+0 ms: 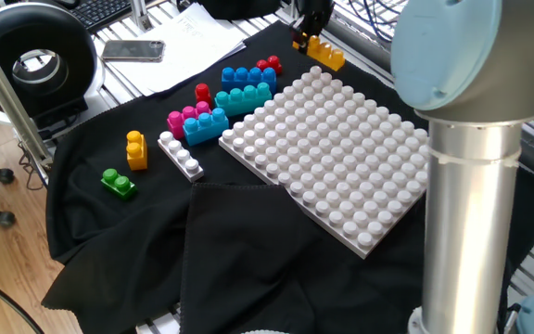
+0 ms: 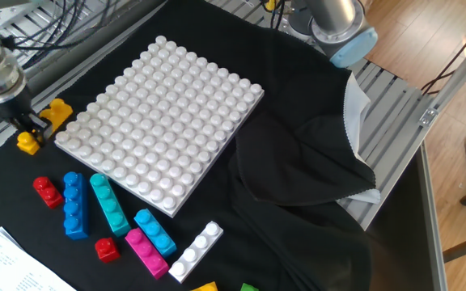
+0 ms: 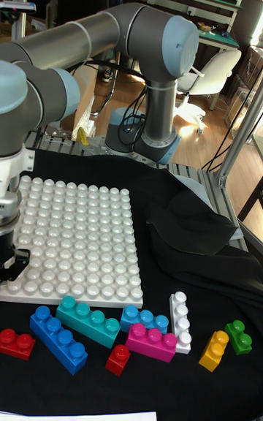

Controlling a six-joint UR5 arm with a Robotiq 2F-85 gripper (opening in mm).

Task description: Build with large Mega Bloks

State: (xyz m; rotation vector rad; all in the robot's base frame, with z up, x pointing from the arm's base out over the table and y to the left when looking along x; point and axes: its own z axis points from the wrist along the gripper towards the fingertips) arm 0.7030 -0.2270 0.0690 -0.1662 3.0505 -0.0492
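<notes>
Black cloth covers the table, where the end effector grips a yellow-orange brick just off the corner of the white studded board, which carries nothing yet, while the other bricks lie loose beside it, so building has barely begun.

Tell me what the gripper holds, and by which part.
The gripper holds a yellow-orange brick near one end, lifted beside the white studded board.
</notes>
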